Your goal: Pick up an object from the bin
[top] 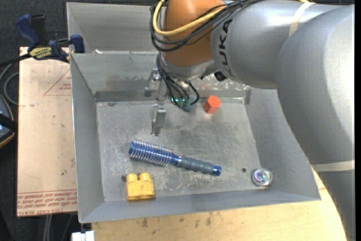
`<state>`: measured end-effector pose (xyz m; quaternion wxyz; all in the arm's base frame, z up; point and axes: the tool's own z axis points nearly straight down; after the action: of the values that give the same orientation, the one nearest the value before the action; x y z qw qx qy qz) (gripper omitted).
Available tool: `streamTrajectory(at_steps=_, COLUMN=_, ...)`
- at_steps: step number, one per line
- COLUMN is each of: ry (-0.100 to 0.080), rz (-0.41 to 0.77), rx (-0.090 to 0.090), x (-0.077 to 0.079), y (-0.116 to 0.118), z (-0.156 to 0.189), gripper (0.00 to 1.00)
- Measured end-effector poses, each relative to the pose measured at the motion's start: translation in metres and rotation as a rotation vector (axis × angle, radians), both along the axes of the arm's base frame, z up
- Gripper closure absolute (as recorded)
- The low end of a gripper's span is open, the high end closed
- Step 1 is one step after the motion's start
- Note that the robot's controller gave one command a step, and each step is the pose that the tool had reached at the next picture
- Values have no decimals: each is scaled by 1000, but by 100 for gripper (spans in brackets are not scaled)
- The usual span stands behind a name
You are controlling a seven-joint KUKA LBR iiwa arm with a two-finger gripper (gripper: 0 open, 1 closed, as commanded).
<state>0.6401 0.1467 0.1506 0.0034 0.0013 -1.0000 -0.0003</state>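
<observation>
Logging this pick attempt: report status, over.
End effector over bare bin floor, nothing seen in it. Blue hairbrush nearest, lying flat toward the front. Orange block behind it, apart; nothing in the way.

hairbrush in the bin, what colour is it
The hairbrush is blue, head and handle alike, clear in the camera view.

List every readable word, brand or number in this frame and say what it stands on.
"UKA": black letters on the grey arm, the start of the word hidden.
No text readable on the blue hairbrush, the yellow brick or the orange block.
</observation>
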Motion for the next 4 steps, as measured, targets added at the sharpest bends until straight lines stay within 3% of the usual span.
streamTrajectory(at_steps=1, ry=-21, rz=75, rx=5, x=-76, y=8, z=-79, gripper=0)
streamTrajectory(at_steps=2, ry=-11, rz=-37, rx=1, x=-77, y=-10, z=-50, gripper=0)
streamTrajectory(at_steps=3, ry=-7, rz=-100, rx=0, x=-79, y=-28, z=-51, gripper=0)
streamTrajectory(at_steps=4, ry=-18, rz=-113, rx=1, x=-75, y=-20, z=-78, gripper=0)
